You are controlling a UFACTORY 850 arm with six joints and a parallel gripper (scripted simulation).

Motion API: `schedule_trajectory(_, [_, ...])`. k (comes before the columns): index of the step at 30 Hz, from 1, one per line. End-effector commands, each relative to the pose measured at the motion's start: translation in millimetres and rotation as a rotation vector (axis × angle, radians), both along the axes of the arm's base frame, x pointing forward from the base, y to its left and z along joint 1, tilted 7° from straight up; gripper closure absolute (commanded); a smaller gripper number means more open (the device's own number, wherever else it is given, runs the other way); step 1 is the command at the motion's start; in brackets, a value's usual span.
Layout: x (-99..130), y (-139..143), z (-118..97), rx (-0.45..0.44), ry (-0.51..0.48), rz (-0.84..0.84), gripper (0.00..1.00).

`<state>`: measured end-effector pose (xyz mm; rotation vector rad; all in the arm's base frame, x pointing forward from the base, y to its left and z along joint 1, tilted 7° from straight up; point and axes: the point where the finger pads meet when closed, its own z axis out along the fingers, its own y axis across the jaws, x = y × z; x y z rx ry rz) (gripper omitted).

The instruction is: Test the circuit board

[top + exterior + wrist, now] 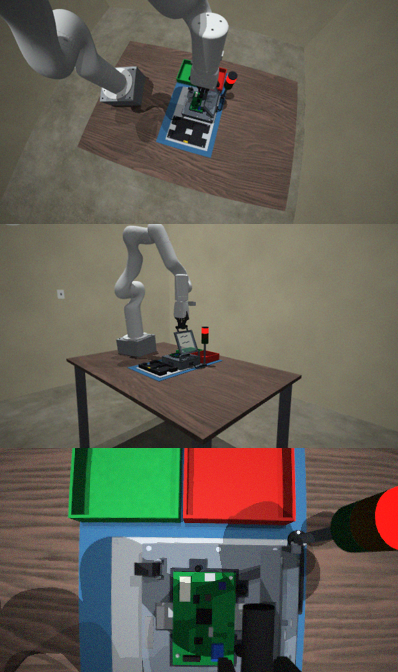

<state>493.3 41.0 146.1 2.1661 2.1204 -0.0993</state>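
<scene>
The green circuit board [202, 618] [194, 104] lies flat in the grey tester [125, 613] [192, 114] [180, 361], component side up, with its white connector [185, 581] at the end toward the bins. The tester's lid [185, 340] stands open and upright. My gripper [182, 328] [255, 666] is just above the lid's top edge. Its fingers stand slightly apart on either side of the lid's black handle bar [257, 633] and do not grip it. The signal light [231, 80] [205, 331] [372, 520] glows red.
A green bin [125, 483] [183, 72] and a red bin [237, 483] [209, 355] stand side by side behind the tester, both empty. The black and white tray [190, 131] [157, 368] lies in front of it on the blue mat [92, 598].
</scene>
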Motion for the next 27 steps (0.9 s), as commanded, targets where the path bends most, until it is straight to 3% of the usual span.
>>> schedule_trajectory(1, [0.7, 0.1, -0.1, 0.000, -0.002, 0.000, 0.72])
schedule_trajectory(12, [0.7, 0.1, -0.2, 0.000, -0.002, 0.000, 0.72])
schedule_trajectory(13, [0.7, 0.1, -0.2, 0.000, -0.002, 0.000, 1.00])
schedule_trajectory(27, [0.7, 0.1, -0.2, 0.000, -0.002, 0.000, 1.00])
